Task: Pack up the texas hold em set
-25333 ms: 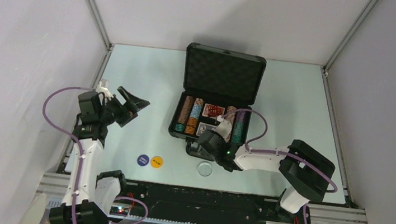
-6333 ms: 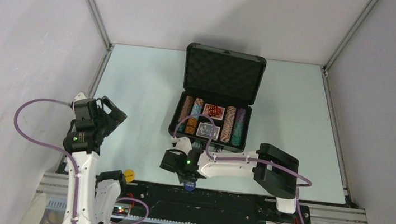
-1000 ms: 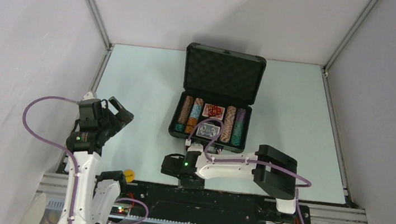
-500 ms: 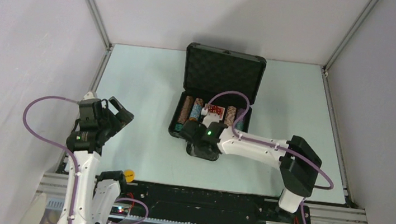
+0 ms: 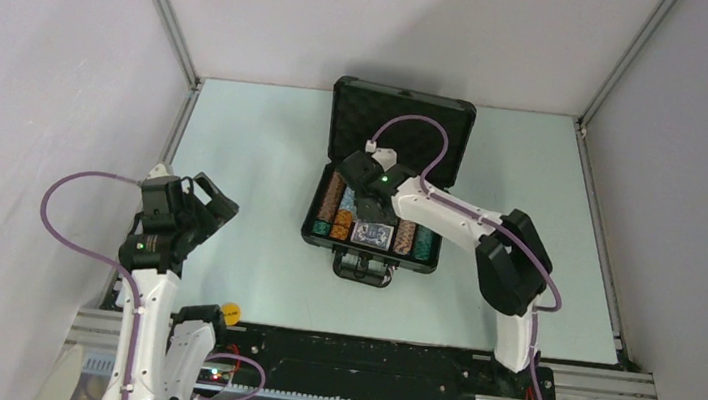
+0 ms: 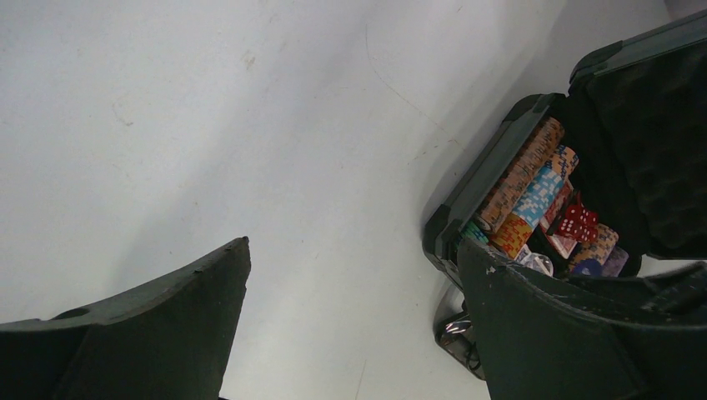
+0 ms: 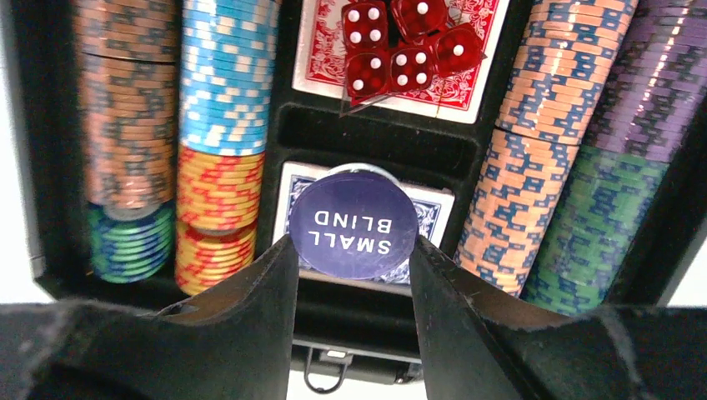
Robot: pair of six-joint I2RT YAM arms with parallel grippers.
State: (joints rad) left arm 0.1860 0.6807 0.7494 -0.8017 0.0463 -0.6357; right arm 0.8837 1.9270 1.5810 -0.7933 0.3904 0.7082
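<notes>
The black hard case lies open at the table's middle, its foam lid standing at the back. Its tray holds striped chip stacks, a red card deck with red dice on it, and a blue deck. My right gripper is shut on a purple "SMALL BLIND" button and holds it just above the blue deck; it is hidden in the top view. My left gripper is open and empty over bare table, left of the case.
A yellow round button lies at the table's near edge by the left arm's base. The case's metal handle sticks out toward me. Aluminium frame posts and grey walls close in the table on both sides and at the back.
My right arm has swung from the table's near edge up over the case tray, carrying the purple button. The left arm has moved a little sideways and down.
</notes>
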